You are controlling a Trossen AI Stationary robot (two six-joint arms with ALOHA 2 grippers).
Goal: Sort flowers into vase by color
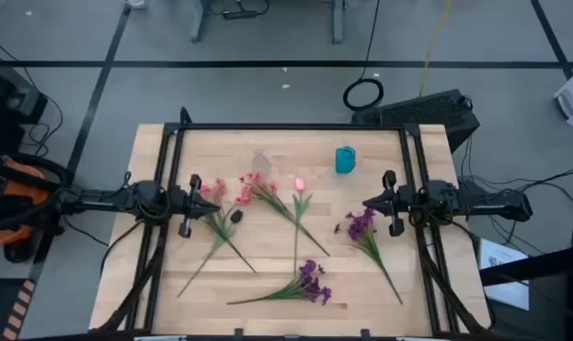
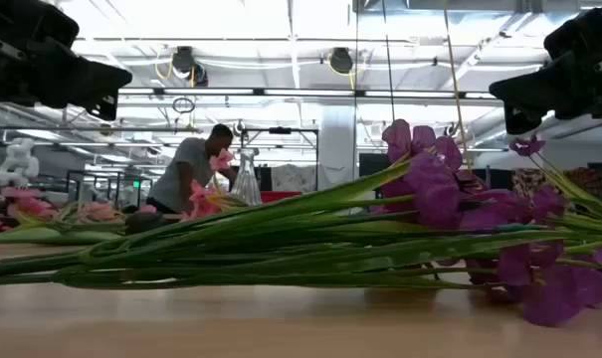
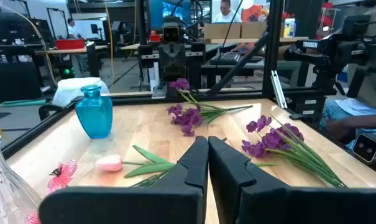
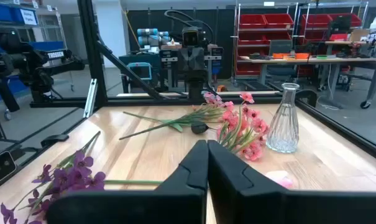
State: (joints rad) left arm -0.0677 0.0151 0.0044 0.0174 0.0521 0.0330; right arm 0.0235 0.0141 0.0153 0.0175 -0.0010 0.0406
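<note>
Several flowers lie flat on the wooden table (image 1: 163,275). Pink sprays (image 1: 253,187) and a pink tulip bud (image 1: 300,184) lie left of centre. One purple spray (image 1: 360,225) lies to the right and another (image 1: 312,281) near the front edge. A blue vase (image 1: 345,159) and a clear glass vase (image 1: 260,161) stand upright toward the far edge. My left gripper (image 1: 193,204) hovers shut at the table's left, above a pink spray (image 1: 215,194). My right gripper (image 1: 390,204) hovers shut at the right, beside the purple spray. In the wrist views the left fingers (image 3: 208,163) and the right fingers (image 4: 207,163) hold nothing.
A dark metal frame (image 1: 295,127) runs round the table's far and side edges. Bare wood shows between the flowers and the front corners. In the room beyond the table are shelves, benches and a person (image 2: 186,174).
</note>
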